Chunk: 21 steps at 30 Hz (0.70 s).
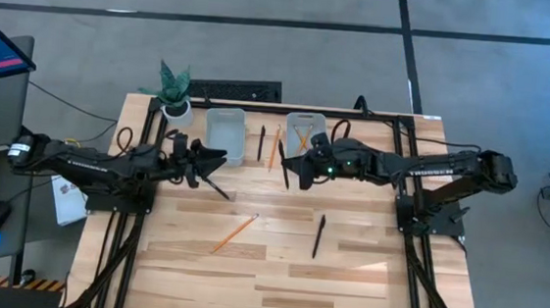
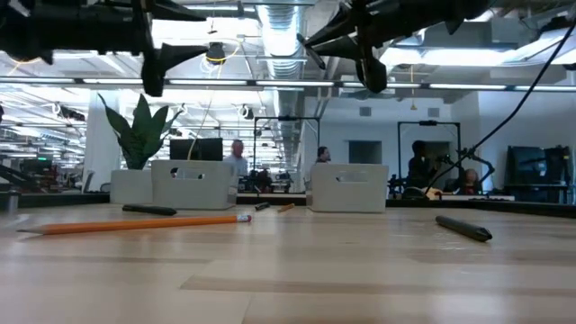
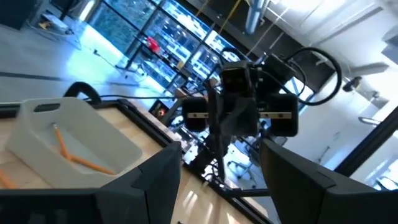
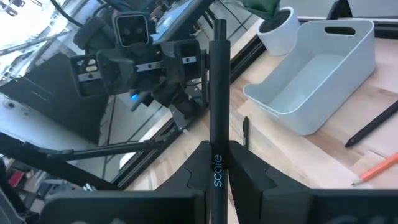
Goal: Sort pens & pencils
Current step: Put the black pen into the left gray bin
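The right gripper (image 4: pixel 216 171) is closed on a pen (image 4: pixel 217 106), which stands up between the fingers (image 4: pixel 245 168); its lower end is cut off by the frame edge. From above, this gripper (image 1: pixel 292 162) hangs over the table's far middle, and the held pen (image 1: pixel 283 164) shows as a short dark stroke at its tip, partly merged with the arm.

The left gripper (image 3: pixel 214 177) has its fingers (image 3: pixel 158 180) spread wide with nothing between them. From above it (image 1: pixel 217 159) sits at about 9 o'clock from the right gripper, facing it across a gap. A pen (image 1: pixel 216 185) lies on the table just at 5 o'clock of its tips; whether it touches them I cannot tell.

Two trays stand at the far edge. The left tray (image 1: pixel 225 127) appears bare inside. The right tray (image 1: pixel 302 129) holds pencils (image 3: pixel 68 151), seen best from the left wrist; the right arm partly covers it from above. Between the trays lie a pen (image 1: pixel 261 143) and a pencil (image 1: pixel 274 148), side by side and apart.

Nearer the middle, a loose pencil (image 1: pixel 235 233) lies slanted, and another pen (image 1: pixel 319 235) lies at 3 o'clock from it, well apart. The table-level camera shows that pencil (image 2: pixel 135 225) long in the foreground, and that pen (image 2: pixel 463 228) at the right.

A plant (image 1: pixel 173 89) stands at 10 o'clock of the left tray.
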Tool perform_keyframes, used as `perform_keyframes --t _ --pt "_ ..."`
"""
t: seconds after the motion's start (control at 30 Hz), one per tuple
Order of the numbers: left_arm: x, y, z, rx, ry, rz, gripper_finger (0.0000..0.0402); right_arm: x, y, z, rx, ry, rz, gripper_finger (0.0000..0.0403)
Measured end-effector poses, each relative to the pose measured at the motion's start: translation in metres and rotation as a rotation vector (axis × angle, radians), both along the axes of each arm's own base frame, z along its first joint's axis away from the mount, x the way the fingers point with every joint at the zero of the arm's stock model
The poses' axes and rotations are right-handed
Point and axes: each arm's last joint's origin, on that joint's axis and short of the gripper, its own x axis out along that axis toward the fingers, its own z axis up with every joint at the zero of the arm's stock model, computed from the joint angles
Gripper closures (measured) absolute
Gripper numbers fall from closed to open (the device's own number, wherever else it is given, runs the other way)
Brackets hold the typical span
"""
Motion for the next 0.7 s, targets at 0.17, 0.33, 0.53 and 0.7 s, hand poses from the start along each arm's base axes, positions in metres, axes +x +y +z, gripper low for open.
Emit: perform_keyframes --t 0.17,0.33,0.53,0.7 --pt "0.026 0.009 0.02 0.071 0.023 -0.037 0.0195 0.0 -0.006 0.0 -0.024 -0.001 -0.011 0.034" --pt "0.056 0.021 0.033 0.078 0.092 -0.058 0.0195 0.0 -0.006 0.001 -0.049 -0.003 -0.005 0.034" --pt "0.092 0.03 0.04 0.079 0.137 -0.122 0.0195 0.0 -0.006 0.001 -0.074 0.0 0.003 0.034" --pt "0.119 0.034 0.04 0.096 0.167 -0.154 0.0195 0.0 -0.006 0.001 -0.078 0.001 0.005 0.034"
